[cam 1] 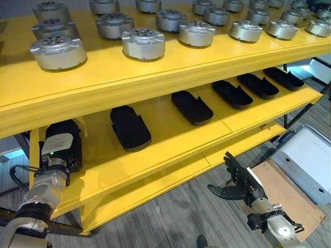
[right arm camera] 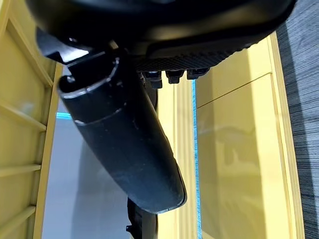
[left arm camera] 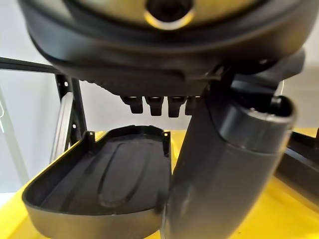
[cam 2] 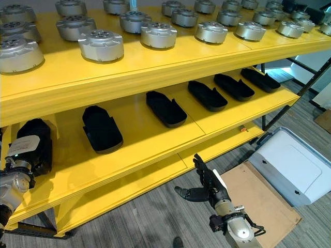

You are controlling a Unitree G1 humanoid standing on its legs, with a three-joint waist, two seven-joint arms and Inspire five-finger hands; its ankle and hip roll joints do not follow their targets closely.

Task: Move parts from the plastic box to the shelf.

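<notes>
Several black shell-shaped parts lie in a row on the yellow middle shelf. My left hand rests at the shelf's far left end, with a white label on its back. In the left wrist view its fingers reach straight out over a black part lying on the shelf, and the thumb stands beside that part's rim without clasping it. My right hand hangs open over the floor in front of the lowest shelf, fingers spread and empty. The grey plastic box stands on the floor at the right.
Several round silver parts fill the top shelf. A brown cardboard sheet lies on the floor under the box's near corner. A black frame leg props the shelf's right end. Grey wood-pattern floor lies in front.
</notes>
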